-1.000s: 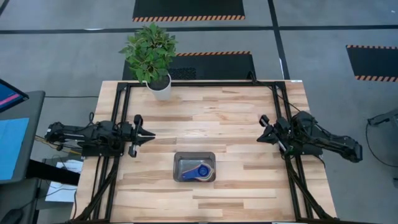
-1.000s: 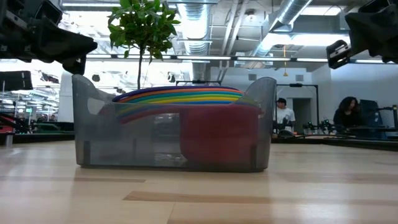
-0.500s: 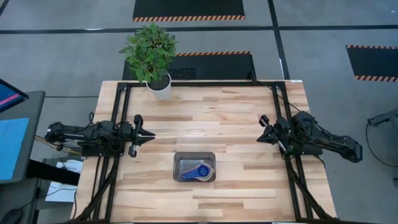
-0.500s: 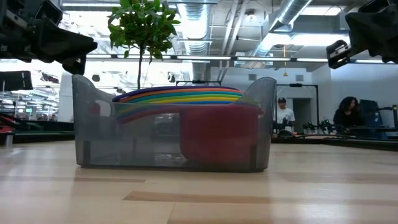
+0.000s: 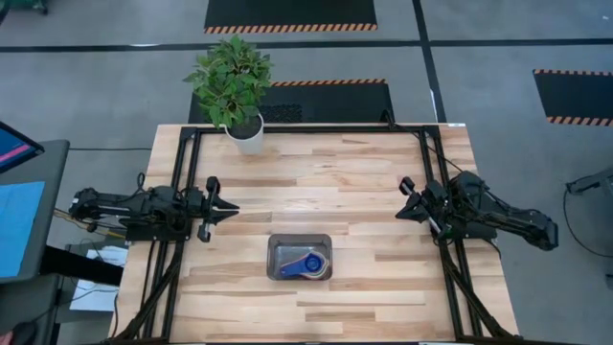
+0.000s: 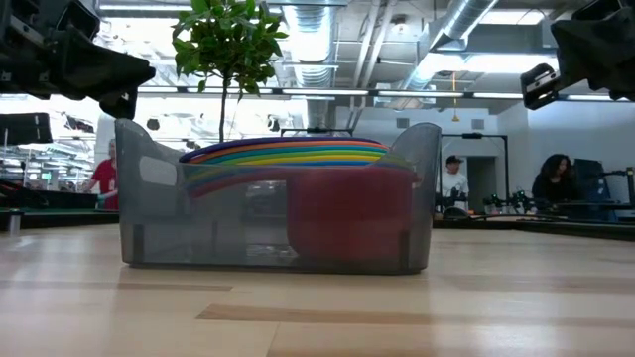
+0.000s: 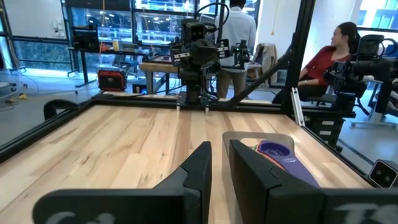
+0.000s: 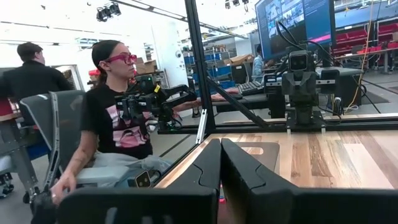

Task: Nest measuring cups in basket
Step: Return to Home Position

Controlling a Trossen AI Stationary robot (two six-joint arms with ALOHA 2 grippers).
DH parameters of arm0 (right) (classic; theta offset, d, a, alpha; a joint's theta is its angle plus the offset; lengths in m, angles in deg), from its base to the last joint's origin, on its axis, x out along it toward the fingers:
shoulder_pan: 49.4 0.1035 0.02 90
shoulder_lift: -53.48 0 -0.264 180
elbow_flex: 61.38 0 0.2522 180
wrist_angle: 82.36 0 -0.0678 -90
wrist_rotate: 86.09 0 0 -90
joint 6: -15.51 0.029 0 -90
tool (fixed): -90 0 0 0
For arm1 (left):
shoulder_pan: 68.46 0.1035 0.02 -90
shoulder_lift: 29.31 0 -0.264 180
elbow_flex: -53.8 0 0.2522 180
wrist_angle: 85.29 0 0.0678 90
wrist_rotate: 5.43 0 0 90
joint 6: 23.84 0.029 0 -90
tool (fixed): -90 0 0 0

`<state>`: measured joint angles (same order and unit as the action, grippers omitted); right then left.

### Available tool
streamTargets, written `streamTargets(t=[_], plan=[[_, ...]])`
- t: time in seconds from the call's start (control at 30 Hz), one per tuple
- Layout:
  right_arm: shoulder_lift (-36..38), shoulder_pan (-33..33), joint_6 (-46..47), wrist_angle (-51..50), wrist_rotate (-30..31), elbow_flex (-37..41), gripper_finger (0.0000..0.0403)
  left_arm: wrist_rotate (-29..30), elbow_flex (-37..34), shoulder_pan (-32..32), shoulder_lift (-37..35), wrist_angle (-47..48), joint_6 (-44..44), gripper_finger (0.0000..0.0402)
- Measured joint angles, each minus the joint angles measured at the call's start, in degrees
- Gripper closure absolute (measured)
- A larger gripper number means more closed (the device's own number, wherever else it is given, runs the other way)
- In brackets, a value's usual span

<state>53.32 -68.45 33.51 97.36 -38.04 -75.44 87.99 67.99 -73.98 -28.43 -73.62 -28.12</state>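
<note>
Pale wooden worktop (image 5: 364,172) fills the scene, and the left gripper (image 5: 233,206) hangs above its left side, fingers drawn close together on nothing. Near the front middle sits the basket (image 5: 283,247); the measuring cups (image 5: 306,264) lie nested inside it, a blue one on top. Over the right side, well apart from the basket, the right gripper (image 5: 402,212) hangs closed and empty.
</note>
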Motion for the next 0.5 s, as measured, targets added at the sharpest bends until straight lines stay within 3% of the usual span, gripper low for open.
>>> streamTargets(t=[0.5], plan=[[0.0,0.0,0.0,0.0,0.0,0.0,0.0375,-0.01,-0.02,0.0,0.0,0.0,-0.23,0.0356]])
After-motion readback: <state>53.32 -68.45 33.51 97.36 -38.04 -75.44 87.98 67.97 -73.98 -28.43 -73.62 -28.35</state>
